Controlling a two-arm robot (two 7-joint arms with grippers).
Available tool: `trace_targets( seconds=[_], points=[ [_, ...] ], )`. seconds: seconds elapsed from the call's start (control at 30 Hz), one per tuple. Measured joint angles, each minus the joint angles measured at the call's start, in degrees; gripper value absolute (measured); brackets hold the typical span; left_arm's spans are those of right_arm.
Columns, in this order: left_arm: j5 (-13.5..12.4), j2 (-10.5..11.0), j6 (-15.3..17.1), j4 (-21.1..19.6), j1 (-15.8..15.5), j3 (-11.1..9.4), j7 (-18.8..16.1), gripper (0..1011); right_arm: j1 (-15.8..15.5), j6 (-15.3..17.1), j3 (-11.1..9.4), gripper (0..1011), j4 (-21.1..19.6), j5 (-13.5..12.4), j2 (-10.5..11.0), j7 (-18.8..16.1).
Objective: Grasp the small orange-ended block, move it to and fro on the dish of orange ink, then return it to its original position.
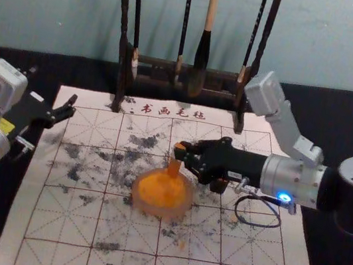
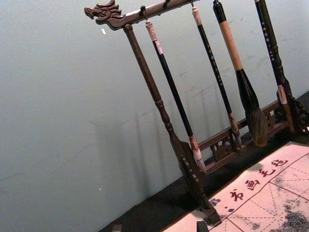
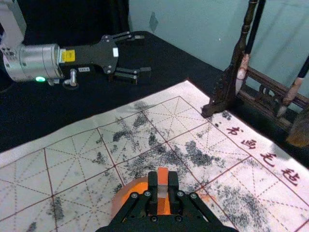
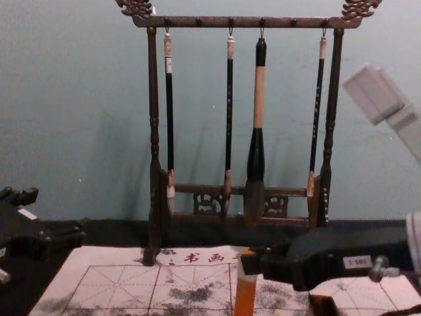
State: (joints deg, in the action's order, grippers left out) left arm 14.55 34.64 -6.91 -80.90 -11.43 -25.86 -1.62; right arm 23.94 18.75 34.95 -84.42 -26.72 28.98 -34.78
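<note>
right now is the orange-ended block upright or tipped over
Upright. In the chest view the block is nearly vertical, the right hand gripping it near the top; the head view shows it over the dish.

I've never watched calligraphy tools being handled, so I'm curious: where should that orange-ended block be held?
Probably near its top, around the pale band, coming in from the right, as the right tool does. The block is slim and upright, its lower end down at the orange ink, so a sideways pinch up there should keep clear of the ink.
</note>
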Motion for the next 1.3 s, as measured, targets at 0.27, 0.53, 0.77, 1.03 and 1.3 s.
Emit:
trace_targets(
  seconds=[0.27, 0.53, 0.77, 1.03, 1.3],
  points=[
    [0.0, 0.0, 0.0, 0.0, 0.0, 0.0, 0.0, 1001, -1.3, 2.5, -1.9, 125, -3.6, -3.8, 1.9, 1.4],
    [0.0, 0.0, 0.0, 0.0, 0.0, 0.0, 0.0, 1001, -4.3, 3.9, -5.4, 126, -8.1, -7.6, 4.1, 6.2],
    [0.0, 0.0, 0.0, 0.0, 0.0, 0.0, 0.0, 1001, -7.7, 4.1, -8.4, 126, -11.7, -9.8, 5.8, 11.3],
    [0.0, 0.0, 0.0, 0.0, 0.0, 0.0, 0.0, 1001, -12.1, 3.4, -11.0, 126, -14.9, -9.8, 6.5, 17.7],
    [0.0, 0.0, 0.0, 0.0, 0.0, 0.0, 0.0, 1001, -15.1, 3.1, -12.4, 126, -16.2, -8.6, 6.5, 20.0]
  ],
)
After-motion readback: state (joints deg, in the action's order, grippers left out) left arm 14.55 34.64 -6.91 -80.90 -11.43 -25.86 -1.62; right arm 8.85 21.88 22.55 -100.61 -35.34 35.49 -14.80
